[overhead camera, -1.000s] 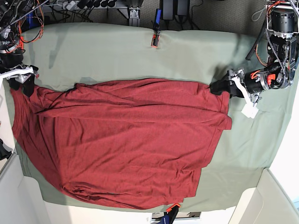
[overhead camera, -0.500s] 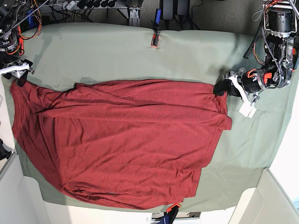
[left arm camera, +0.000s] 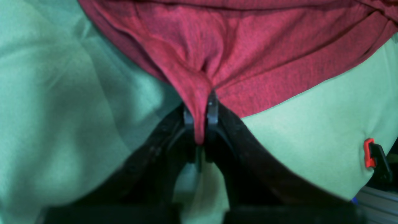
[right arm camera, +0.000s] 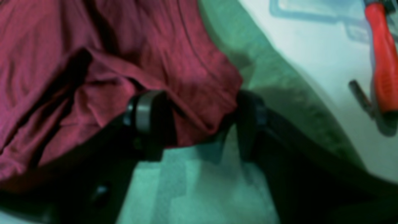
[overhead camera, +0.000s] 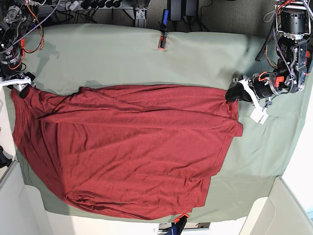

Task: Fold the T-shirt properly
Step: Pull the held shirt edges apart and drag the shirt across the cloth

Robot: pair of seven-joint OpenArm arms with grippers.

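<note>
At the left of the base view the right gripper (right arm camera: 192, 124) stood with its jaws apart astride a bunched edge of the T-shirt (overhead camera: 127, 147) — straddling the fabric, not yet pinching it. The garment lay spread and rumpled across the green cloth sheet (overhead camera: 122, 54), reaching toward the far side, where the left gripper (left arm camera: 200, 119) was clamped on a pinched fold of the hem. In my judgement the right jaws should bite a full fold before lifting — then both arms rise evenly, lest thin knit slip.

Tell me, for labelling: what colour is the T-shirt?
Plain dark brick-red T-shirt, no print; clearest in the base view.
</note>
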